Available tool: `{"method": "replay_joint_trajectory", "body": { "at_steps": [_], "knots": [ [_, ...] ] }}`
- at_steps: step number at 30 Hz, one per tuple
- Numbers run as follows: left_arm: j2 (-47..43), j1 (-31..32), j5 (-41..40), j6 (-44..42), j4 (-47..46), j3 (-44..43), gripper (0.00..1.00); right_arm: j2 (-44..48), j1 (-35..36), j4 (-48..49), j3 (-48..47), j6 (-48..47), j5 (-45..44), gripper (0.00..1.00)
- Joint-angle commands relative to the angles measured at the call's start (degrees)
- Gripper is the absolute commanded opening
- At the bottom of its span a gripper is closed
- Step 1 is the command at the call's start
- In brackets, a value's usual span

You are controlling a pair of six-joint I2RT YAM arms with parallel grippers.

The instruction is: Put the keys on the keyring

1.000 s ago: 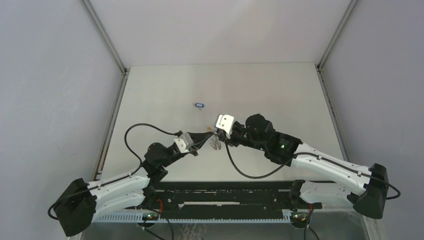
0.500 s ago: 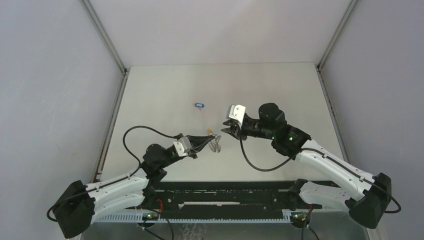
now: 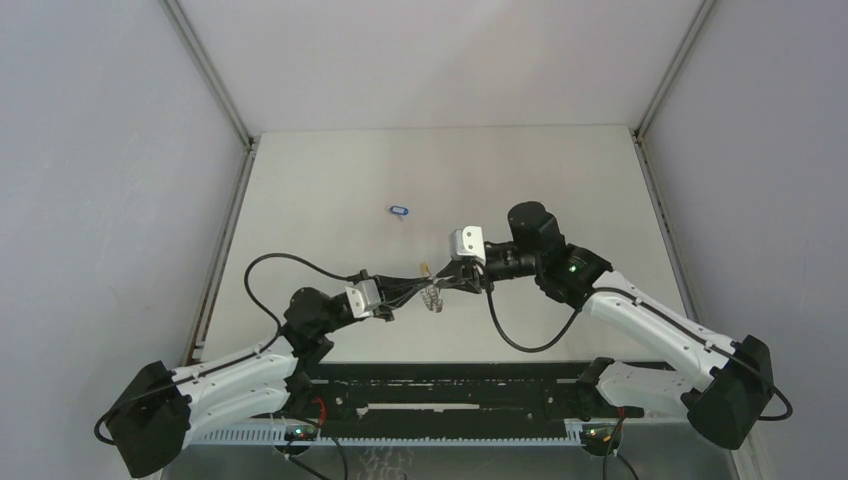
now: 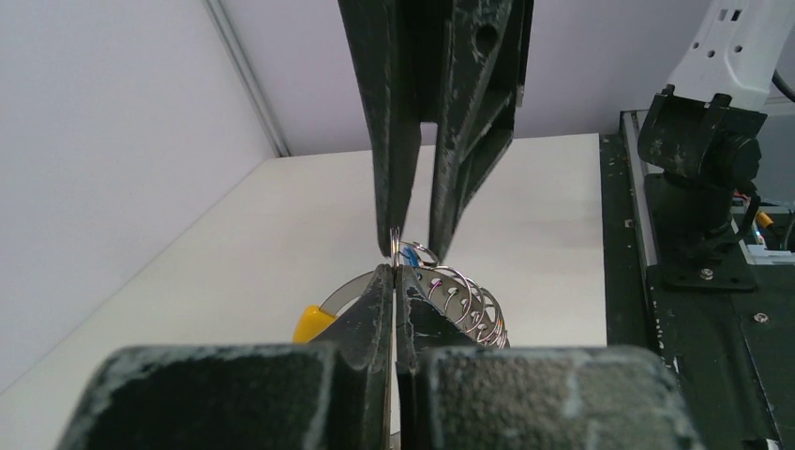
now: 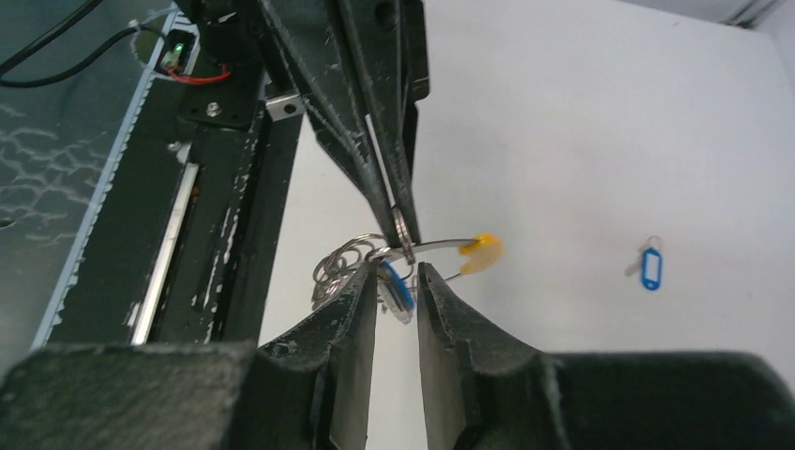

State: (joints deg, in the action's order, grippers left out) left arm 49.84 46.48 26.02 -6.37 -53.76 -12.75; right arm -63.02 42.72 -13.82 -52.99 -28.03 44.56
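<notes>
The left gripper (image 4: 395,274) has its jaws pressed together, pinching the keyring (image 4: 461,289) at its wire. The ring's yellow arc (image 5: 483,248) sticks out to one side. The right gripper (image 5: 397,272) meets it tip to tip, its jaws still part open at the ring's small wire loop, holding no key. A key (image 3: 400,211) lies flat on the tabletop (image 3: 560,180), well apart and farther back.
</notes>
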Motion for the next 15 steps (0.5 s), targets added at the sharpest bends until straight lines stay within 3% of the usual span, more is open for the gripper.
{"method": "replay_joint_trajectory", "body": {
  "at_steps": [1, 11, 15],
  "knots": [
    [-0.4, -0.4, 1.7, 1.7, -5.4, 0.2, 0.0, -0.3, -0.3, -1.3, -2.7, -2.5, 3.8, 0.21],
    [-0.1, -0.4, 5.3, 2.1, -5.1, -0.1, 0.0, -0.4, -0.4, -0.5, -2.7, -2.6, 3.3, 0.19],
    [-0.4, -0.5, 5.8, 2.2, -5.3, -0.2, 0.0, -0.6, -0.9, -0.5, -2.7, -2.4, 4.2, 0.07]
  ]
}}
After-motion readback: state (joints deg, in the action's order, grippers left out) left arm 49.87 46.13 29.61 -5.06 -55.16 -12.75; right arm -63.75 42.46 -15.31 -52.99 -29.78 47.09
